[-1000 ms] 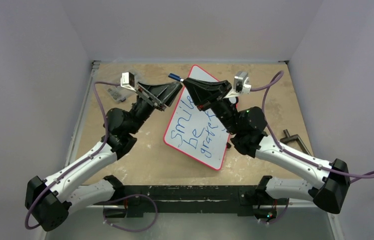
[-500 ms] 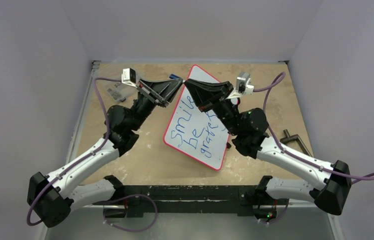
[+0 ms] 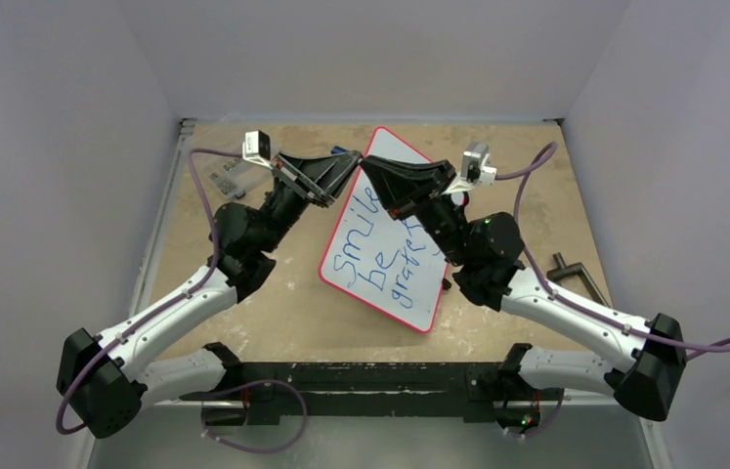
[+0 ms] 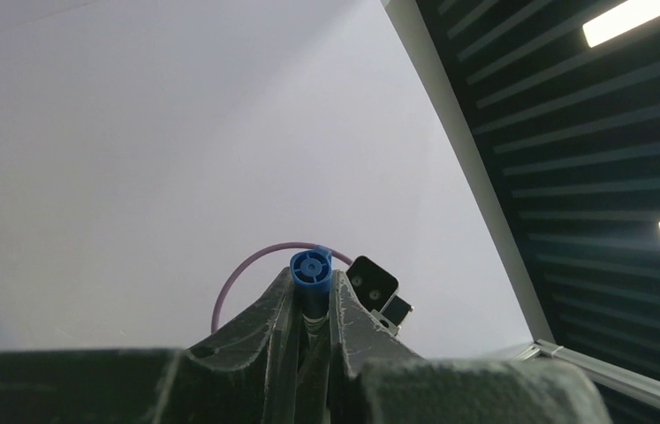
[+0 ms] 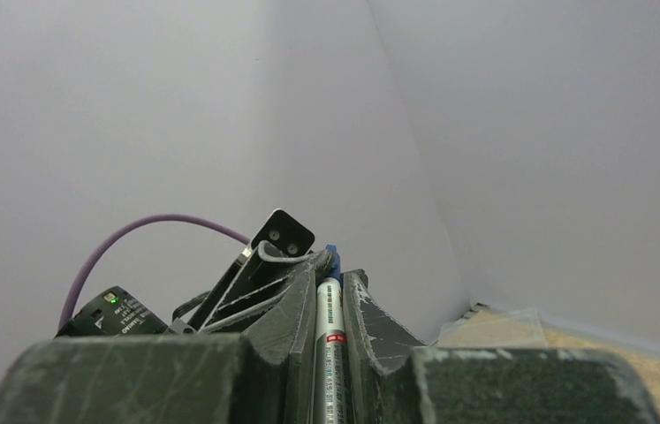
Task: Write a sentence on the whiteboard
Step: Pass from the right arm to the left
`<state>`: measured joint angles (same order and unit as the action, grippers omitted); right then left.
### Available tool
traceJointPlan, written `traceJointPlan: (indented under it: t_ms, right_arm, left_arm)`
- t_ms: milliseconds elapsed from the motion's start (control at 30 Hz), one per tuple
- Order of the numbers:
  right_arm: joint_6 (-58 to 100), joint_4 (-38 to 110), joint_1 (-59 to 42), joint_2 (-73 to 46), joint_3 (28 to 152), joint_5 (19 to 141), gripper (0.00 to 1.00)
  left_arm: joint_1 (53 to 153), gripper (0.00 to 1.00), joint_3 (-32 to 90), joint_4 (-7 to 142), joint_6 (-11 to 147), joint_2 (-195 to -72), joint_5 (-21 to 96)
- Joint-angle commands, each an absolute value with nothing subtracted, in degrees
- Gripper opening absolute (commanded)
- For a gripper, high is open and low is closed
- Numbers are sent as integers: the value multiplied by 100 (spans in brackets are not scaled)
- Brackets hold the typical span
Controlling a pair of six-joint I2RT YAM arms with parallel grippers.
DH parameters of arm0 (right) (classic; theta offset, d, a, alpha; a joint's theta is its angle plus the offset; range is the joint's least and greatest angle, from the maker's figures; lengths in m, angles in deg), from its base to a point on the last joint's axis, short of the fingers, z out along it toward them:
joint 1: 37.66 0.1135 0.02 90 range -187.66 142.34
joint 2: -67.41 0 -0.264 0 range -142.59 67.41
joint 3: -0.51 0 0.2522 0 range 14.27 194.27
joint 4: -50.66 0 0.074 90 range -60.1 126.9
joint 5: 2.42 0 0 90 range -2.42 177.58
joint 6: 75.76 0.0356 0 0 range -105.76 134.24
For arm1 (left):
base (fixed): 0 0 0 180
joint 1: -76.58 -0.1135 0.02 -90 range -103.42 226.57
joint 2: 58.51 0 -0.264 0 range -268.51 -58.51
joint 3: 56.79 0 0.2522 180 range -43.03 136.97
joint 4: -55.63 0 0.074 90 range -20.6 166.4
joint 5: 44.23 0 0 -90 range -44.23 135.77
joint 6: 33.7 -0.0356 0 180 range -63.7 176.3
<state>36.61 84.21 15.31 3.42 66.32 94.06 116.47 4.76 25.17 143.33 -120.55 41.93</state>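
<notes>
The whiteboard point(image 3: 392, 147) lies flat on the wooden table point(image 3: 292, 303), turned so that one corner points to the far wall and the opposite corner toward the arm bases, a little right of the table's middle. The sentence point(image 3: 380, 259) runs across it in blue marker as three slanted lines, "smile", "be" and a third word that starts "grate" and whose end is hidden under the right arm. Both arms reach inward and their tips meet in the air over the board's far corner. The right gripper point(image 3: 365, 164) is clenched on a marker point(image 5: 329, 344), a grey barrel with a red label that lies lengthwise between its fingers point(image 5: 370, 318) and points away from the wrist camera. The left gripper point(image 3: 349, 161) comes in from the other side, and in its wrist view its fingers point(image 4: 277, 309) press on either side of the blue cap point(image 4: 311, 267) at the marker's end, whose round face shows just above the fingertips. From above only a small blue bit shows where the two tips meet. A clear plastic box point(image 3: 229, 176) sits near the table's far left corner, well apart from the board, and a black clamp point(image 3: 576, 276) lies by the right edge
</notes>
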Motion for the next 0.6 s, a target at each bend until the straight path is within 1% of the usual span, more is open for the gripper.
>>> traceJointPlan:
  t_ms: [0,67,100,133,167,300,333,400,567]
  right_arm:
    - [3779,8259,1544,466,6567,9474,20]
    - [3782,8132,1543,561,6524,9604,38]
    - [3780,8020,1543,615,6509,9683,45]
    - [3783,7875,1543,680,6507,9796,69]
    - [3755,7672,1544,745,6514,9894,77]
    - [3683,7087,1547,1031,6553,10294,92]
    - [3677,6942,1544,1100,6564,10362,97]
    - [3696,6679,1543,1241,6569,10494,99]
    - [3677,5807,1543,1737,6610,10690,99]
  left_arm:
    - [11692,0,682,1907,14350,-12012,4025]
    - [11692,0,593,1918,14323,-11920,4083]
    - [11692,0,543,1933,14290,-11856,4118]
    - [11684,0,482,1980,14238,-11778,4150]
    - [11683,0,437,2060,14187,-11692,4192]
    - [11685,0,358,2527,13907,-11304,4330]
    - [11682,0,350,2690,13829,-11207,4378]
    - [11659,0,373,2986,13666,-11001,4427]
    - [11389,0,585,4733,13069,-10241,4742]
